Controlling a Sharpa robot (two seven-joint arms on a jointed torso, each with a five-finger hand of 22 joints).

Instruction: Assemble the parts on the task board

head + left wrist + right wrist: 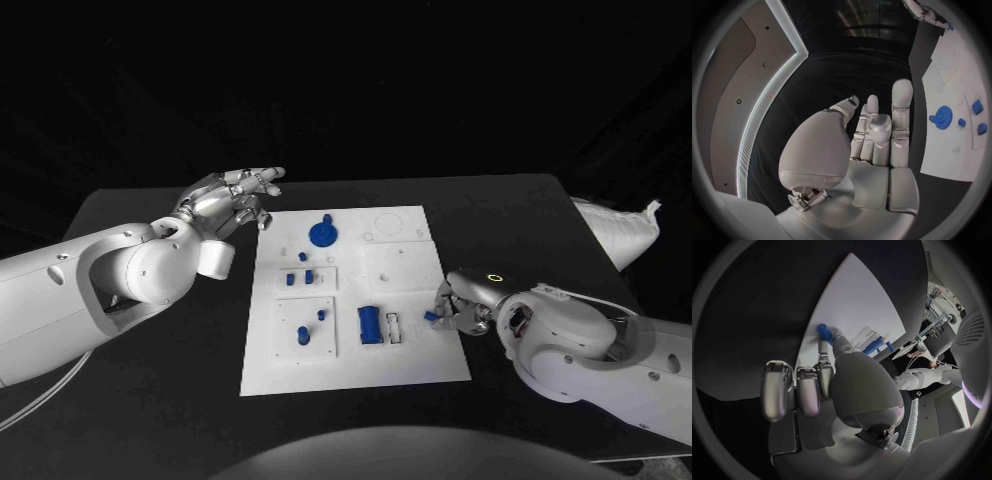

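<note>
The white task board [411, 350] lies in the middle of the table. On it are a blue gear [325, 234], several small blue pegs [300, 278] and a longer blue block [371, 324]. My right hand [462, 300] sits at the board's right edge and pinches a small blue part [431, 316] between thumb and fingertip. The right wrist view shows that blue part [824, 331] at the fingertips of the right hand [829, 385], just over the edge of the board [854, 305]. My left hand [231, 205] hovers open beside the board's far left corner, fingers spread and holding nothing. In the left wrist view the left hand [873, 135] has the gear [943, 117] beside it.
Black table [159, 400] surrounds the board on all sides. My left forearm [130, 270] lies over the table left of the board. A recessed metal slot [395, 327] sits next to the blue block.
</note>
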